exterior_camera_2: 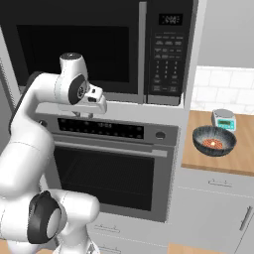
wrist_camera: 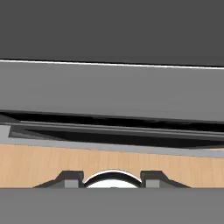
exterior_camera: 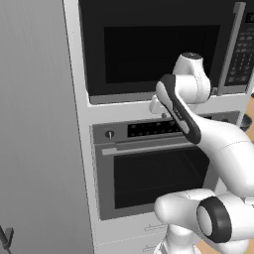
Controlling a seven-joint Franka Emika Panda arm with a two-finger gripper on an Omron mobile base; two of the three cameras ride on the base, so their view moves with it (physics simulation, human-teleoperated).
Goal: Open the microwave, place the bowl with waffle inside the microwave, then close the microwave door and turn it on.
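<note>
Upper centre of right base view: microwave (exterior_camera_2: 99, 44), one, door (exterior_camera_2: 74, 47) shut. One long vertical handle (exterior_camera_2: 142, 49) at door's right edge, beside keypad (exterior_camera_2: 166, 54) — rigid bar, best place to grip; door likely stiff, swings on hinge. Right side of frame: one bowl (exterior_camera_2: 214, 140) on wooden desk (exterior_camera_2: 238, 158), waffle inside, near small scale (exterior_camera_2: 223, 119). Bowl looks light, hard, smooth-rimmed; take by rim, keep level. One oven (exterior_camera_2: 109, 168) below microwave. Fingers (wrist_camera: 111, 179) partly parted, grasping nothing, at bottom of hand view.
</note>
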